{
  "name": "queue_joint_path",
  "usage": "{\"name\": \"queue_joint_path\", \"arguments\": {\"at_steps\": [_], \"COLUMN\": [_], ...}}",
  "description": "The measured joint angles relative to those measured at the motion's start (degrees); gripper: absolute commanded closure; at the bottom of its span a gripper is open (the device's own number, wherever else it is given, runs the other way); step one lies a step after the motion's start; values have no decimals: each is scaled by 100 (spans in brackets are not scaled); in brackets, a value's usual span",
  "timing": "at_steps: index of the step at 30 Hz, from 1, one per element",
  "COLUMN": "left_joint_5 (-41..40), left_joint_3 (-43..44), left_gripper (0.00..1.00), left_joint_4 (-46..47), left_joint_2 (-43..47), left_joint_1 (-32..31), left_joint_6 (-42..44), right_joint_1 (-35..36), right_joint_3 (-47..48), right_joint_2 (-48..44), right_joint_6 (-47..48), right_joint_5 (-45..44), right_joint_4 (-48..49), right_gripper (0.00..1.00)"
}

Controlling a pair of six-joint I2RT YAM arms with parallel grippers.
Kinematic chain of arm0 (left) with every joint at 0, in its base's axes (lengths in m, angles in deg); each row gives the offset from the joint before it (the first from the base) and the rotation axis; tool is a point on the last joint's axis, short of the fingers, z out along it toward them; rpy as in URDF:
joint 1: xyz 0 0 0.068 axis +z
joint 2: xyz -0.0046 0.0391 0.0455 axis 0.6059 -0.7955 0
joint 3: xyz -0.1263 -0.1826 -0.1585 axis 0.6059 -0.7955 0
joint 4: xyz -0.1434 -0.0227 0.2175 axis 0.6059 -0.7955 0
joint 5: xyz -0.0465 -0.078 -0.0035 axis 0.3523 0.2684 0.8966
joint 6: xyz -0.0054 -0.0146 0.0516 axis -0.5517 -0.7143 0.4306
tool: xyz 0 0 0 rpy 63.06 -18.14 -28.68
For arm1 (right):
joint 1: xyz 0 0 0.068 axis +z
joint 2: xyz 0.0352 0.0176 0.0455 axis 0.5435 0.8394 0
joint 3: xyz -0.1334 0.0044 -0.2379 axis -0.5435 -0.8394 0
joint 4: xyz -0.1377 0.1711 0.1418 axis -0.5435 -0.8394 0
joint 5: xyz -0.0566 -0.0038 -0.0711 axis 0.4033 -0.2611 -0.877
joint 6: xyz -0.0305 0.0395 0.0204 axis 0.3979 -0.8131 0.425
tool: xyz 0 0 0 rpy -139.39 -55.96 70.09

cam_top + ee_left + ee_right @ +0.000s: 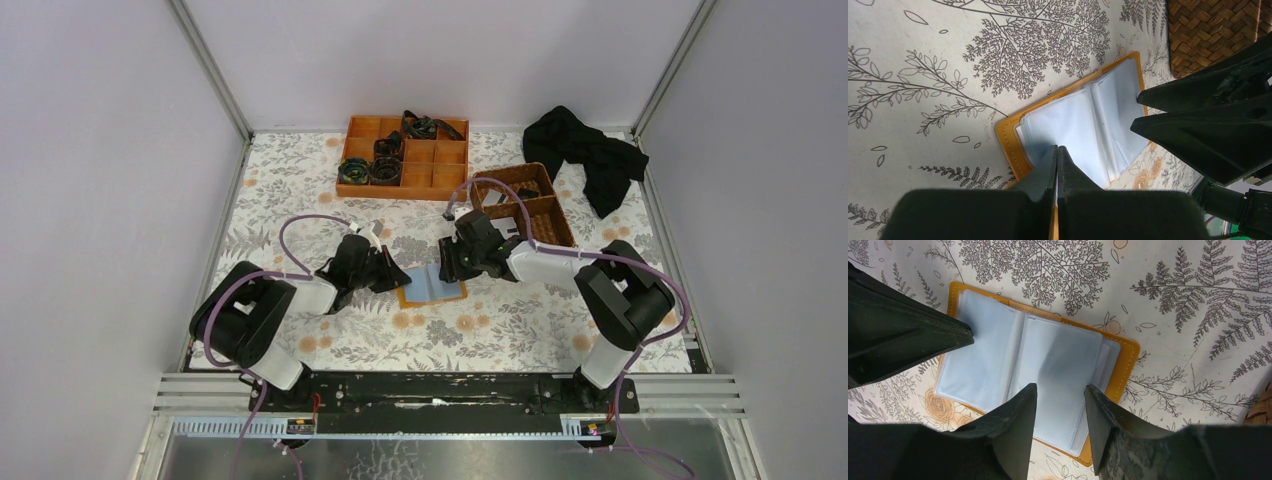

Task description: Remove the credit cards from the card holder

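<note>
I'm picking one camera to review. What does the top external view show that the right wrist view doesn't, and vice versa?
Only top external: the orange compartment tray and the black cloth. Only right wrist: the separate clear sleeves, and the right gripper seen open over them. Both: the card holder lying open on the floral table, with the left gripper at its other half.

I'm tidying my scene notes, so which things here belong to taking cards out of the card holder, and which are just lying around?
Job: card holder, lying open; left fingers, shut at its edge; right fingers, open over it.
Lying about: orange compartment tray; wicker basket; black cloth.
</note>
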Motion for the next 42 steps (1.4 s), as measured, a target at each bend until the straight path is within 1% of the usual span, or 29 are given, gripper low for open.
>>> {"name": "queue_joint_path", "arguments": {"at_steps": [9, 12, 16, 23, 30, 36, 42], "left_joint_5": [13, 15, 20, 42, 142, 162, 83], "left_joint_3": [0, 0, 0, 0, 2, 0, -184], "left_gripper": [100, 100, 100, 100, 100, 100, 100], "left_joint_4": [11, 11, 13, 24, 151, 122, -269], "left_joint_2": [-9, -11, -13, -20, -103, -66, 459], "left_joint_1": [0, 0, 0, 0, 0, 0, -2], "left_joint_6": [0, 0, 0, 0, -7, -7, -22], "right_joint_1": [-17, -39, -26, -22, -22, -11, 17], "right_joint_3": [74, 74, 72, -7, -13, 262, 544], "right_joint_2": [140, 168, 249, 295, 295, 302, 476], "right_joint_6": [2, -2, -20, -103, -184, -205, -227], "right_joint_5": [197, 494, 1180, 1781, 2044, 2138, 2253], "right_joint_4": [192, 289, 424, 579, 669, 669, 750], "right_gripper": [51, 49, 48, 48, 48, 48, 49]}}
